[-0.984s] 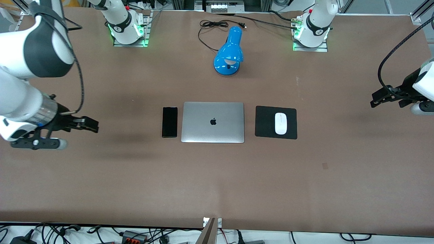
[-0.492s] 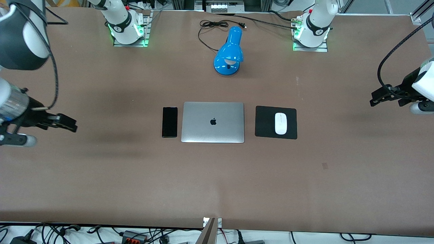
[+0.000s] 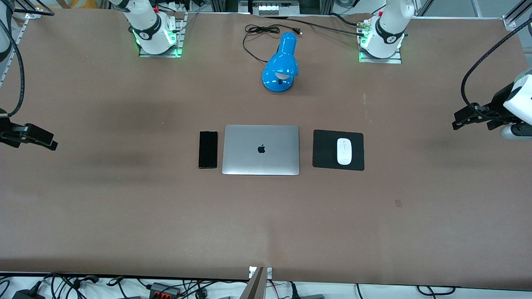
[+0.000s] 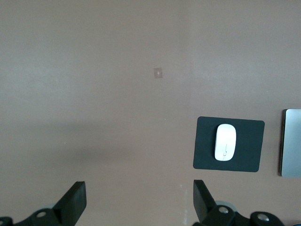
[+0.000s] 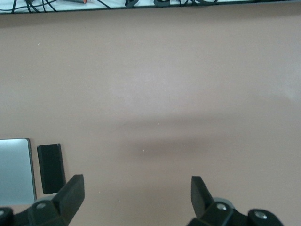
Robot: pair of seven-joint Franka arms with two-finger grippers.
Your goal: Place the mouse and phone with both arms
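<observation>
The white mouse (image 3: 344,151) lies on a black mouse pad (image 3: 325,149) beside the closed silver laptop (image 3: 261,150), toward the left arm's end. The black phone (image 3: 208,149) lies flat beside the laptop, toward the right arm's end. My left gripper (image 3: 459,120) is open and empty, up over the table's edge at the left arm's end; its wrist view shows the mouse (image 4: 225,141) and its open gripper (image 4: 139,197). My right gripper (image 3: 50,143) is open and empty over the right arm's end; its wrist view shows the phone (image 5: 51,168) and its open gripper (image 5: 137,190).
A blue desk lamp (image 3: 281,64) with a black cord (image 3: 253,37) lies farther from the front camera than the laptop, between the two arm bases. Cables (image 3: 124,286) hang off the table's near edge.
My right arm has swung away from the phone toward its end of the table, now mostly out of view. My left gripper has barely moved. Mouse and phone are unchanged.
</observation>
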